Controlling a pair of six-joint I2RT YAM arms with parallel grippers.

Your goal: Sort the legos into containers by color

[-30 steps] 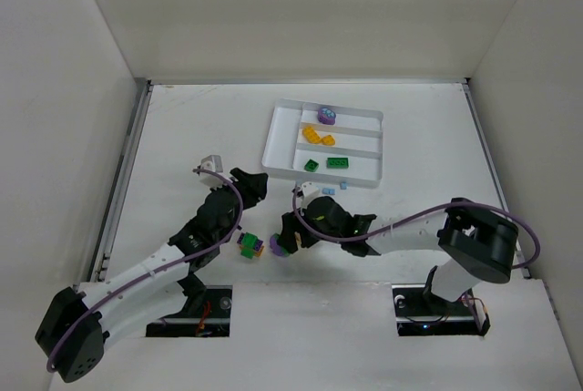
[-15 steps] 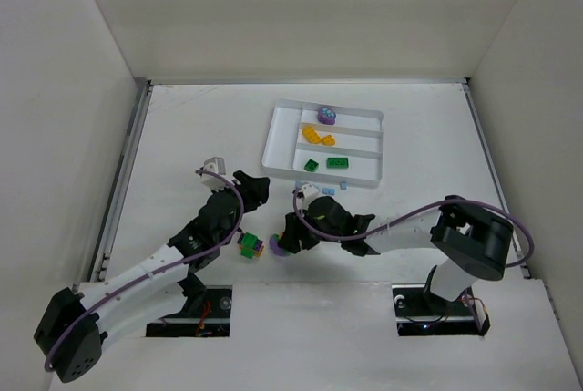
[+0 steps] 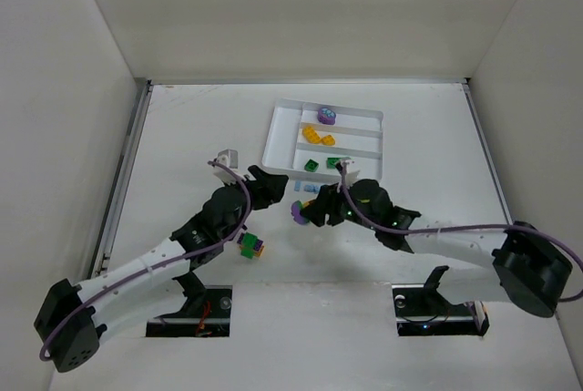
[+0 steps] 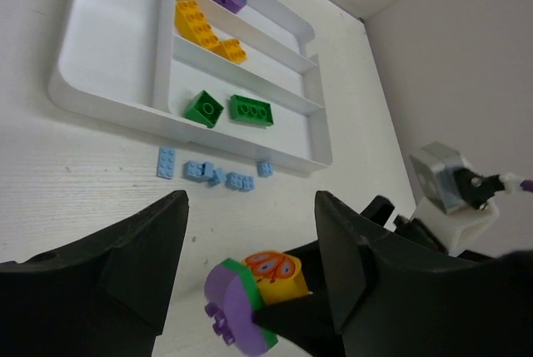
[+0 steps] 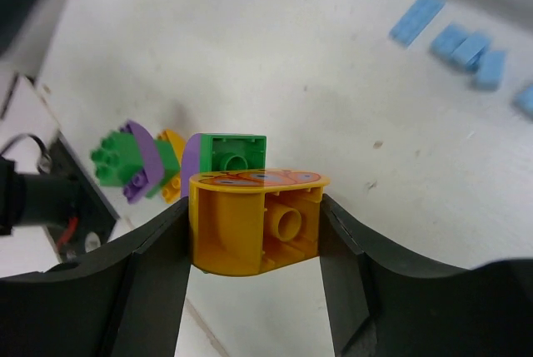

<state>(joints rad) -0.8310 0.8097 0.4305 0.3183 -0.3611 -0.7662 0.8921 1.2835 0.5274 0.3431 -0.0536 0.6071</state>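
My right gripper (image 3: 308,211) (image 5: 254,224) is shut on a clump of legos (image 3: 297,211) (image 4: 250,295): a yellow-orange brick with a butterfly print (image 5: 254,220) sits between the fingers, with green (image 5: 233,153) and purple pieces stuck to it. It hangs just above the table. My left gripper (image 3: 272,189) (image 4: 250,203) is open, its fingers above and to the left of that clump without touching it. A second mixed clump (image 3: 250,245) (image 5: 133,161) lies on the table. The white tray of containers (image 3: 282,140) (image 4: 108,32) holds purple, yellow-orange and green bricks in separate narrow sections.
Several pale blue bricks (image 3: 310,188) (image 4: 218,172) (image 5: 466,45) lie loose on the table just in front of the tray's near wall. White walls enclose the table on the left, back and right.
My right gripper has carried the clump up off the table and toward the tray. My left gripper has shifted right, close to the clump. The other clump stays where it was.
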